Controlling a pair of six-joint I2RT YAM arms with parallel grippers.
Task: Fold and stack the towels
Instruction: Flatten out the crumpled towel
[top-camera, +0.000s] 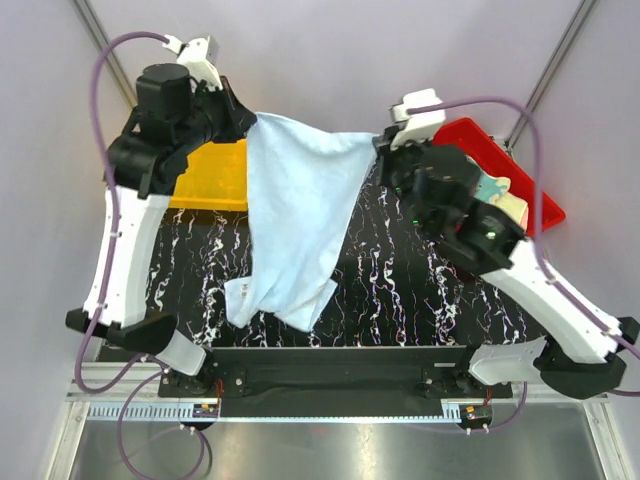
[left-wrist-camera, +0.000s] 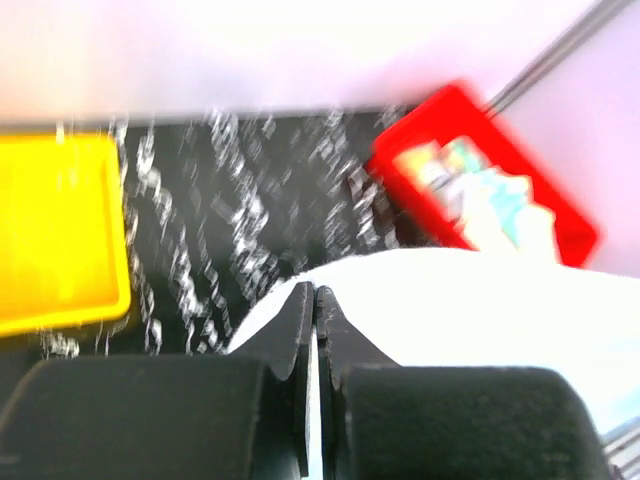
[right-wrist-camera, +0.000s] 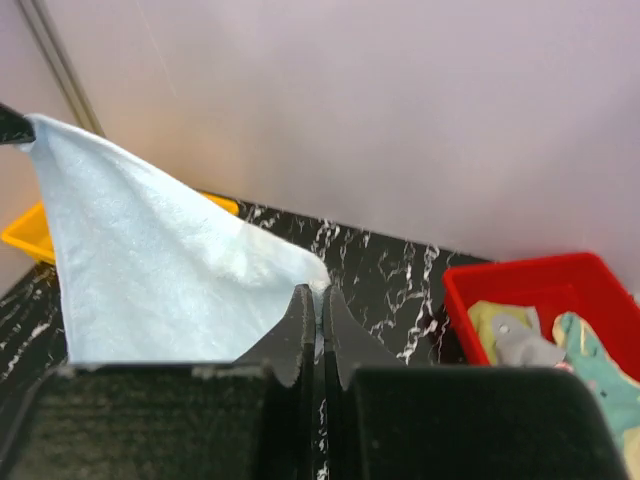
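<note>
A light blue towel hangs spread between my two grippers above the black marbled table, its lower end drooping to the table near the front. My left gripper is shut on its upper left corner; in the left wrist view the jaws are pinched on the towel, which looks washed-out white. My right gripper is shut on the upper right corner; its jaws clamp the towel's tip. More towels, yellow, grey and teal, lie in the red bin.
A red bin stands at the back right under my right arm, also seen as the red bin and the red bin. A yellow bin sits at the back left, partly behind the towel. The black marbled table lies beneath.
</note>
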